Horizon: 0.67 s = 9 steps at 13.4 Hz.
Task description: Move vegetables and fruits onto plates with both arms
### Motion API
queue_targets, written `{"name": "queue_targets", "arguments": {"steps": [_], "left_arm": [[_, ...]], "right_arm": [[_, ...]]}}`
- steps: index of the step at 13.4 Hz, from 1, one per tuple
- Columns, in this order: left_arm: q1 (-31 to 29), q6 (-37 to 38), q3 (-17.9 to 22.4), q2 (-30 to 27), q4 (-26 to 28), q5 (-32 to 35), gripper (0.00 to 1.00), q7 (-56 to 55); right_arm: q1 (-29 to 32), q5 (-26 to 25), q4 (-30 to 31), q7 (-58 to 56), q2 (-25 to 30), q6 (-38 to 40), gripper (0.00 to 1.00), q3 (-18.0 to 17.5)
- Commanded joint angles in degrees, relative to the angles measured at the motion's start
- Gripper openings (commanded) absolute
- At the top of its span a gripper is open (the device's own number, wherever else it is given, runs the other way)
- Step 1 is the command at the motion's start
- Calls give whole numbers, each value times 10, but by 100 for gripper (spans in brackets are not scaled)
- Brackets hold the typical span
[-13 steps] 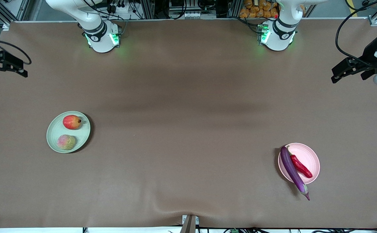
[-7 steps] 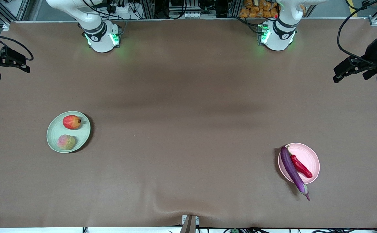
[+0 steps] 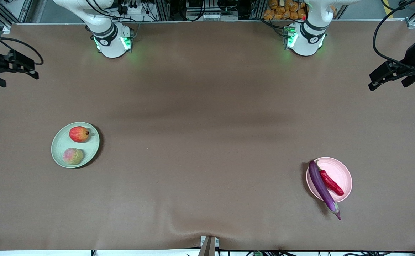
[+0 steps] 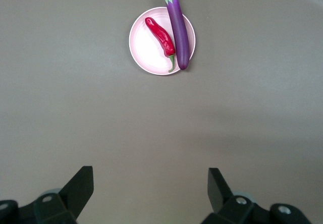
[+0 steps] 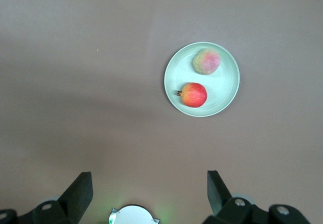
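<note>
Left gripper and right gripper spread; glossy purple eggplant overhangs pink plate

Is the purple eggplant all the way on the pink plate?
No. The eggplant lies along the pink plate edge, its stem end poking past the rim.

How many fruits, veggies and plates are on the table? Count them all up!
Fruits: 2, round red fruit with a crown tip, round yellow-green fruit with a pink blush.
Vegetables: 2, long purple eggplant, red chili pepper.
Plates: 2, pale green plate, pale pink plate.
Total: 6.
</note>
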<state>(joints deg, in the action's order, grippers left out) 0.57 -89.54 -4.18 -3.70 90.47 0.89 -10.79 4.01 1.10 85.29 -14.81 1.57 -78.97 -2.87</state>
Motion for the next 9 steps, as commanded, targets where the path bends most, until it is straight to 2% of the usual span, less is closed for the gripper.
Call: {"name": "queue_targets", "arguments": {"steps": [1,6,9], "left_arm": [[0,2,-1,4,-10,-1,100,6],[-1,3,-1,4,-10,-1,100,6],[-1,3,-1,3,-10,-1,100,6]], "right_arm": [[12,-9,-36,-2,-3,27,100,-9],[15,3,-31,-3,-3,41,100,-10],[15,31,-29,-3,-3,41,100,-7]]}}
